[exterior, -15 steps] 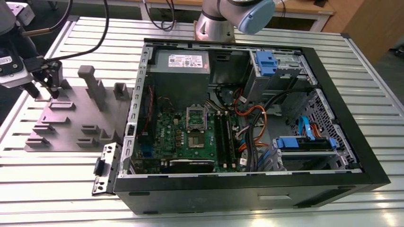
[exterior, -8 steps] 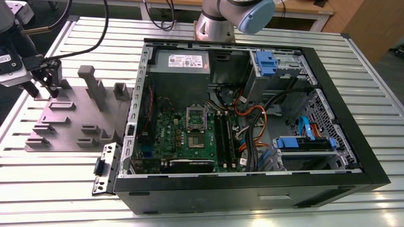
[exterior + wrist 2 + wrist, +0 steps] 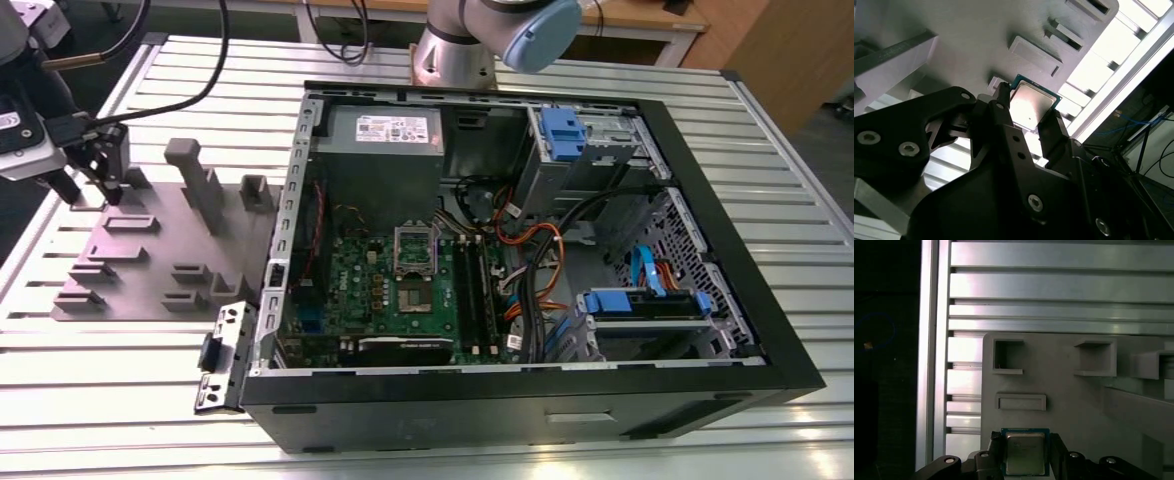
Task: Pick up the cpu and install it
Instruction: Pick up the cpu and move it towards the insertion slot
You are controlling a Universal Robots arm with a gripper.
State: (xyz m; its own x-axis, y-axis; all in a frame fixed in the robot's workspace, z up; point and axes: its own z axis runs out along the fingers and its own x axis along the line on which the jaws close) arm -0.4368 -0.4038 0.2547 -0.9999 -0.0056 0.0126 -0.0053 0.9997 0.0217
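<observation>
The cpu (image 3: pixel 1032 101) is a small flat square chip with a silver-grey metal top and a green rim. It sits between my two black fingers, which press on its opposite edges. In the first wrist view the cpu (image 3: pixel 1025 452) hangs over the grey plastic fixture plate (image 3: pixel 1064 405). In the exterior view my gripper (image 3: pixel 88 196) stands at the far left, over the back left corner of the fixture plate (image 3: pixel 147 262). The green motherboard (image 3: pixel 387 290) lies inside the open computer case, with its silver socket frame (image 3: pixel 415 243) to the exterior view's right of the gripper.
The black computer case (image 3: pixel 747 330) lies open on a slatted aluminium table (image 3: pixel 120 400), with cables, drive bays and a power supply (image 3: pixel 384 135) inside. Grey upright blocks (image 3: pixel 200 185) rise from the fixture plate near the gripper. The arm's base (image 3: pixel 454 50) stands behind the case.
</observation>
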